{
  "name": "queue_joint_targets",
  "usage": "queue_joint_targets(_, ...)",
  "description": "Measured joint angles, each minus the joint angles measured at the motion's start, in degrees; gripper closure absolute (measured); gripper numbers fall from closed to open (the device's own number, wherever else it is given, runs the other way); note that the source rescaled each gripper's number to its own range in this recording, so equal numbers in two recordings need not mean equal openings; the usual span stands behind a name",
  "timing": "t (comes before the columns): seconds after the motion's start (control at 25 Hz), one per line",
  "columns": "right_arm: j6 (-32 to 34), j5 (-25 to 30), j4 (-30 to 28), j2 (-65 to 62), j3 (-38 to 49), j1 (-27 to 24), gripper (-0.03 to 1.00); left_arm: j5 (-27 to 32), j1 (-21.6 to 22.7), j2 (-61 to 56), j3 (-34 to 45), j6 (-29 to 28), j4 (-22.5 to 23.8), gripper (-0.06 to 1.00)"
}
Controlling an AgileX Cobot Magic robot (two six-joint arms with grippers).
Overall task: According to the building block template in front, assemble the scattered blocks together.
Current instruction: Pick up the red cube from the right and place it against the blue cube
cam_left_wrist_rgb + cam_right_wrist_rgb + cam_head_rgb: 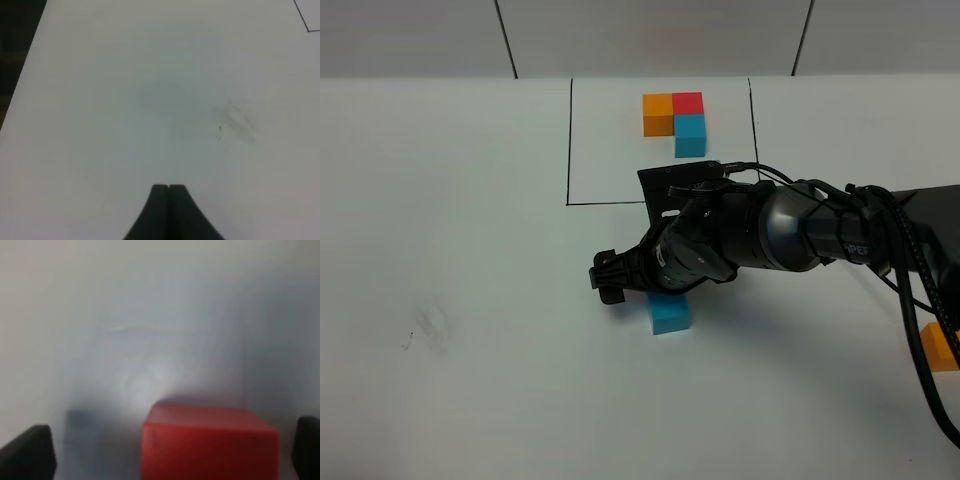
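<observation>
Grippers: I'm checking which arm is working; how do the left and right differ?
The left gripper is shut; the right gripper is open. The left has only table ahead; the right straddles the red cube without touching it. Both are dark.

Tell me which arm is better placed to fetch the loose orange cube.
Right. The orange cube lies on that side, by its arm, and the right pincer stands open around the red cube. The left pincer is shut above the table, no cube in its view.
</observation>
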Motion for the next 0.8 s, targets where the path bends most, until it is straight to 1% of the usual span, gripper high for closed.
queue_joint_targets(0.16, -0.5, 0.4, -0.5, -0.5, 0.1, 0.0, -0.03, 0.0, 0.0, 0.0, 0.0, 0.0, 0.0, 0.94)
queue_joint_targets(0.36, -0.4, 4.4, -1.8, -3.0, 1.0, -0.2, -0.03, 0.0, 0.0, 0.0, 0.0, 0.0, 0.0, 0.94)
queue_joint_targets(0.72, 2.3, 13.1, -9.9, -12.6, 1.0, -0.2, -0.01, 0.0, 0.0, 0.0, 0.0, 0.0, 0.0, 0.94)
queue_joint_targets(0.8, 3.1, 16.3, -12.0, -15.0, 1.0, -0.2, -0.01, 0.0, 0.0, 0.0, 0.0, 0.0, 0.0, 0.94)
